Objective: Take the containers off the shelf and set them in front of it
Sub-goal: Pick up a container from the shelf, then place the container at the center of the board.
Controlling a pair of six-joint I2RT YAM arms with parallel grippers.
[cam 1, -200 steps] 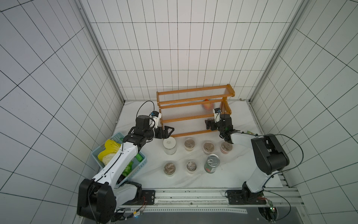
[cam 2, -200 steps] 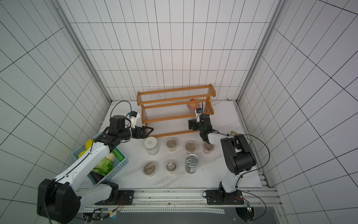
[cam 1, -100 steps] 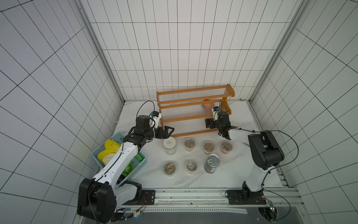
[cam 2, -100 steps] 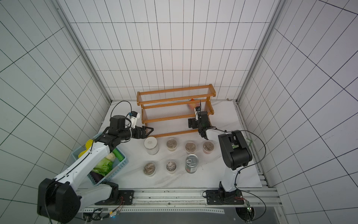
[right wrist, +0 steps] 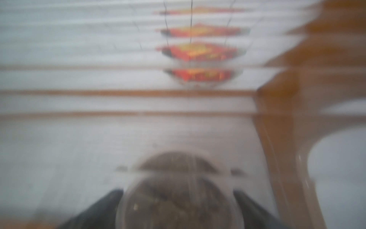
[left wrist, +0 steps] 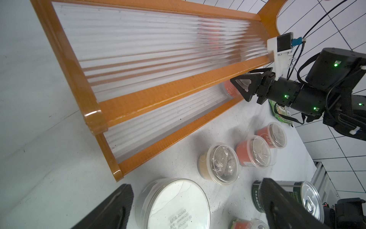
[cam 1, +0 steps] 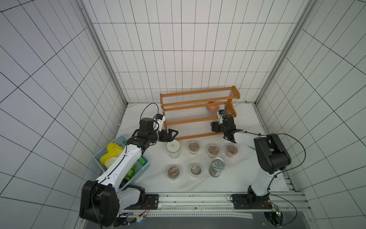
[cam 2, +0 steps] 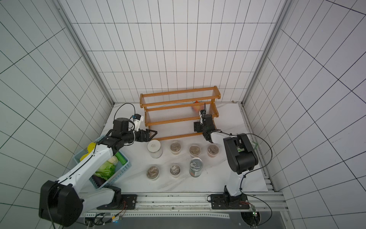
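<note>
White tabletop point(cam 1: 237, 178): at the shelf's point(left wrist: 158, 93) right end, right gripper point(left wrist: 239, 90) straddles 1 red-banded cup point(left wrist: 227, 91), grip unclear; close squarely under its lid; left gripper point(cam 1: 173, 134) hangs spread.

Blurred close view: a clear lidded cup point(right wrist: 179, 200) with brown contents sat between the dark fingers of the right gripper point(right wrist: 178, 196), facing the slatted shelf point(right wrist: 277, 103); contact was unclear.
</note>
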